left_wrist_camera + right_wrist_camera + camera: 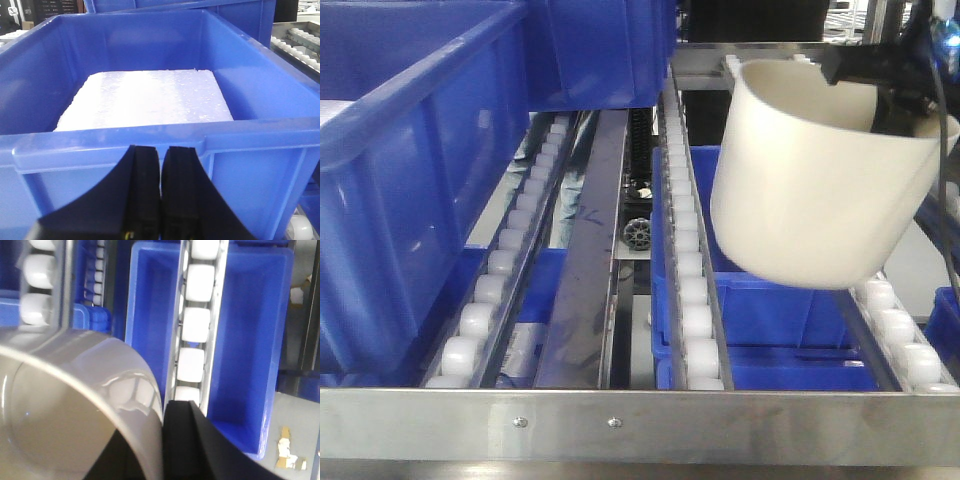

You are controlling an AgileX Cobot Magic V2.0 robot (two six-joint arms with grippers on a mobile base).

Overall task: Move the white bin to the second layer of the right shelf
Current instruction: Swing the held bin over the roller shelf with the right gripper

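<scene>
The white bin hangs tilted in the air over the right side of the roller-rail shelf level, clear of the rollers. My right gripper is shut on the bin's far rim at the upper right. In the right wrist view the bin wall runs between my black fingers, one inside and one outside. My left gripper is shut and empty, just in front of a blue crate.
A large blue crate sits on the left rails. Another blue crate stands behind it. Blue crates lie on the level below. The riveted steel front lip crosses the foreground. A white foam slab lies in the left crate.
</scene>
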